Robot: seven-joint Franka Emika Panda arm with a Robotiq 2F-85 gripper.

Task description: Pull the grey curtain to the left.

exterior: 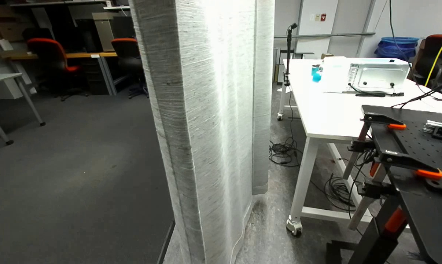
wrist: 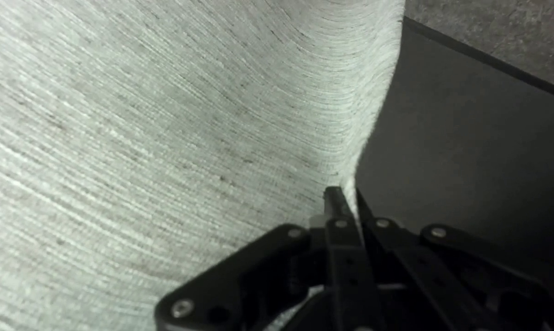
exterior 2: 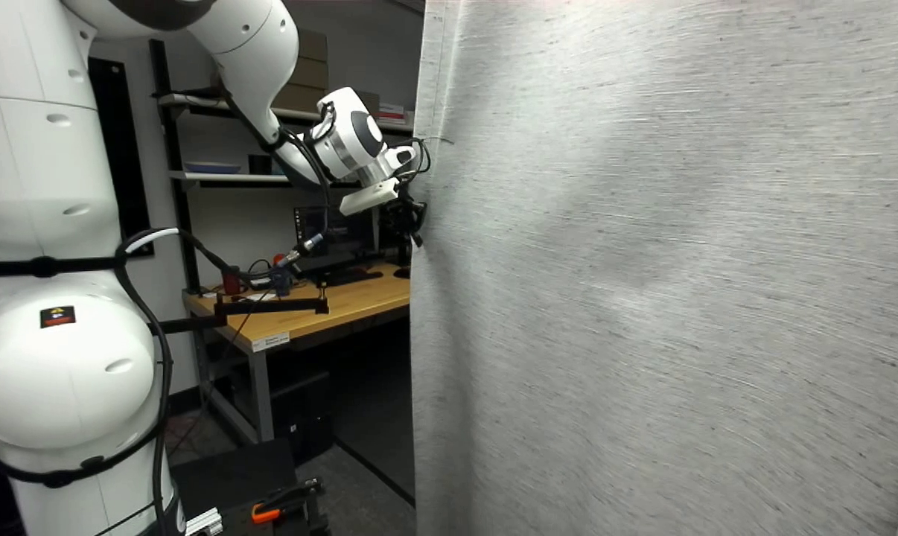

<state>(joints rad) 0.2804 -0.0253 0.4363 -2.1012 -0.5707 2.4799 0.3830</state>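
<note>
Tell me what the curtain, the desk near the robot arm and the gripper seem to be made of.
Curtain: matte woven cloth, going by its fine streaks and soft folds.
Desk: smooth and tan on top, so wood or laminate; grey legs, perhaps painted metal.
Gripper: dull black, likely metal or hard plastic, with shiny, metallic screw heads.

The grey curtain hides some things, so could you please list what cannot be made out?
Grey curtain: top cut off by the upper edge in both exterior views.
Gripper: in the wrist view, hides how much fabric it pinches.
Wooden desk: partly hidden by the curtain in an exterior view.
</note>
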